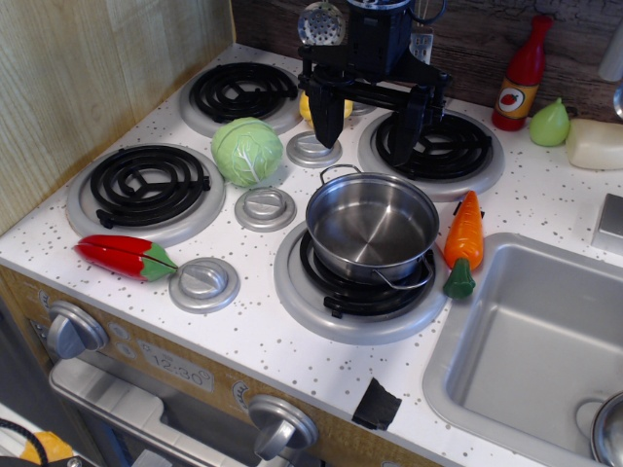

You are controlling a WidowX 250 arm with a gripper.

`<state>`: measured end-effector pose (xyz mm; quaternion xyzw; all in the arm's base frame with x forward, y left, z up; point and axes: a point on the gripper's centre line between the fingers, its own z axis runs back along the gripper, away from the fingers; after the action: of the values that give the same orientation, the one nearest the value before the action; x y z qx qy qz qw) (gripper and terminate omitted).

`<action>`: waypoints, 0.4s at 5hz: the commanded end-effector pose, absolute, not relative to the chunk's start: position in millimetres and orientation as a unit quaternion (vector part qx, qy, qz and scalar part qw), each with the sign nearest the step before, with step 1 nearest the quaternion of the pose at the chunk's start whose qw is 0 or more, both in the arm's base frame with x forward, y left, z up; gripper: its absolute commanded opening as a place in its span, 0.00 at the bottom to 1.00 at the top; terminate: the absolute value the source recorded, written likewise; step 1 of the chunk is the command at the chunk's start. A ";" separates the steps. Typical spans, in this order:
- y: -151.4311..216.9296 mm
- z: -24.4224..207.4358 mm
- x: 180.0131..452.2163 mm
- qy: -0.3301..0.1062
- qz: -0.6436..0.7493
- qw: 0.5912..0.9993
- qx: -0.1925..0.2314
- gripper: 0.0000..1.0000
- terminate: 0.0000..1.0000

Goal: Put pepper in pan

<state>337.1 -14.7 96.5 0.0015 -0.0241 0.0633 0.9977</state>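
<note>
The pepper (125, 257) is long, glossy red with a green stem end, lying on the white stovetop at the front left, between the front-left burner and a silver knob. The pan (371, 225) is a shiny steel pot with wire loop handles, standing empty on the front-right burner. My gripper (367, 119) hangs open and empty above the back of the stove, behind the pan and far from the pepper. Its two black fingers point down, wide apart.
A green cabbage (246, 151) sits between the left burners. An orange carrot (464, 240) lies right of the pan, beside the sink (531, 341). A yellow bell pepper (308, 105) is partly hidden behind the gripper. A red bottle (521, 76) and a green pear (550, 124) stand at the back right.
</note>
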 end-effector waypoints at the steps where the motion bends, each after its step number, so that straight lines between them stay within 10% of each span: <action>1: -14.7 96.5 337.1 -0.024 0.063 0.998 0.002 1.00 0.00; 2: 1.7 104.2 323.0 -0.034 0.161 0.985 0.056 1.00 0.00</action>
<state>303.8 11.6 85.9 0.0750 -0.0047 0.2236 0.9718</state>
